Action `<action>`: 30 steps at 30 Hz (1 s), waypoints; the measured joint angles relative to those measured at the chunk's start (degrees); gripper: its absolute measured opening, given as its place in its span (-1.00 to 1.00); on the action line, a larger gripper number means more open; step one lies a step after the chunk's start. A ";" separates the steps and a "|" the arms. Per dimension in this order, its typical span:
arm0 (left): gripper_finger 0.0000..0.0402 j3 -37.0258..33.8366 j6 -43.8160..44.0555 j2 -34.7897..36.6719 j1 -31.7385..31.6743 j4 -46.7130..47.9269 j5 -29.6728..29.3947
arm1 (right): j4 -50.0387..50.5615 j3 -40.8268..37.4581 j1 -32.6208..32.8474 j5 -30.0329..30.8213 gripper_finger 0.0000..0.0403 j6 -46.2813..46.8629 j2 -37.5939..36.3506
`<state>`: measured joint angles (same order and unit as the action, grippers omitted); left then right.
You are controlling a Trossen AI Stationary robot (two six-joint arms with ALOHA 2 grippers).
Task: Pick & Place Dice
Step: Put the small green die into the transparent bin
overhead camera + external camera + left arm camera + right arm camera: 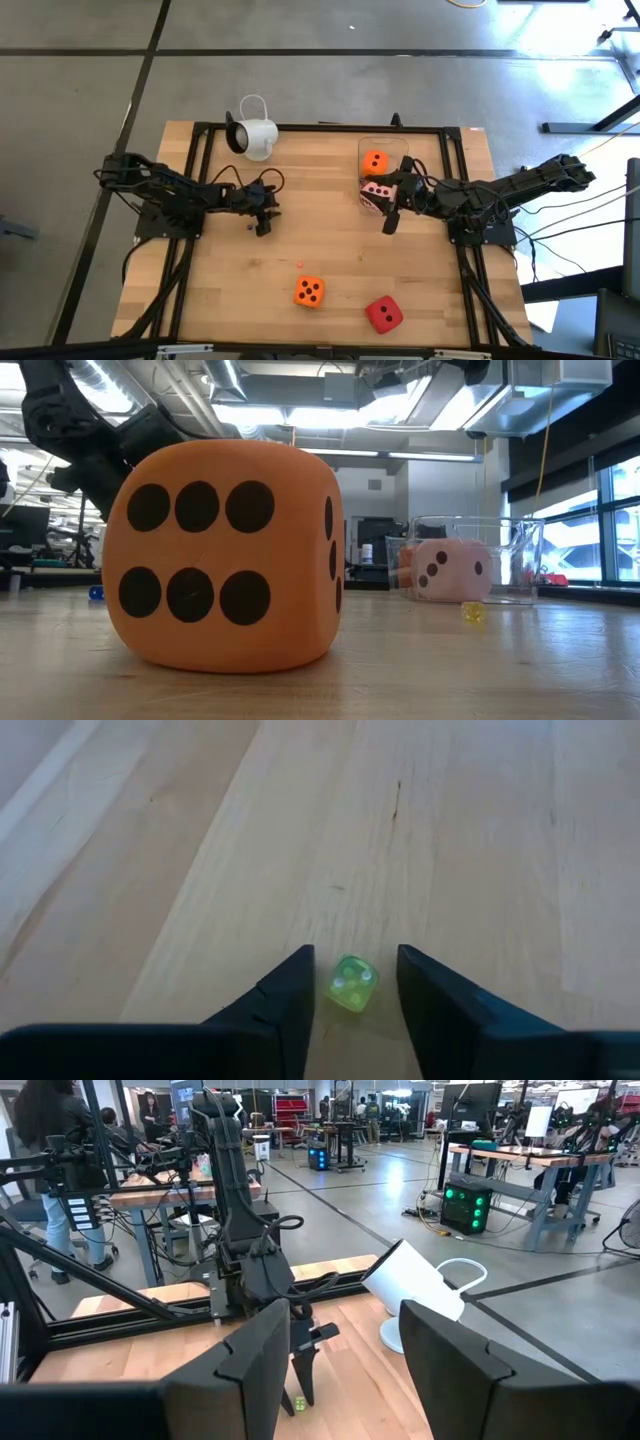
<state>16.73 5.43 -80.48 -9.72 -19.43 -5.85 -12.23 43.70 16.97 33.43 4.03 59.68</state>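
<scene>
Right gripper (340, 1370) fingers parted — beyond them the left gripper (300, 1380) over a tiny green die (299, 1403).

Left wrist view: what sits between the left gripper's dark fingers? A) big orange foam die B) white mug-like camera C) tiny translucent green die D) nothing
C: the tiny translucent green die lies on the wooden table in the gap of the left gripper, whose fingers flank it without visibly touching.
</scene>
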 joint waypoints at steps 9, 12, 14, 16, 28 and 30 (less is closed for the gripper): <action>-0.71 -0.02 -0.10 -0.03 0.02 0.31 0.24 | 0.02 0.00 -0.01 0.02 -0.06 0.00 0.00; -0.82 -0.03 -0.05 0.14 0.02 0.14 0.20 | 0.02 0.00 0.00 0.02 -0.06 0.00 0.00; -0.86 -0.07 0.33 0.56 0.02 -0.48 0.11 | 0.02 0.00 0.00 0.02 -0.06 0.00 0.00; -0.87 -0.11 0.63 1.45 0.00 -1.01 0.05 | 0.00 0.00 0.00 0.02 -0.06 0.00 0.00; -0.86 0.82 0.65 11.38 -0.02 -2.42 0.89 | 0.04 0.00 0.00 0.17 -0.06 1.53 0.00; -0.86 1.67 -0.21 12.69 -0.02 -2.65 0.90 | 0.04 0.00 0.00 0.17 -0.06 1.53 0.00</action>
<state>18.40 5.22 -67.79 -9.74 -22.08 -4.95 -12.19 43.70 16.97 33.61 5.56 59.68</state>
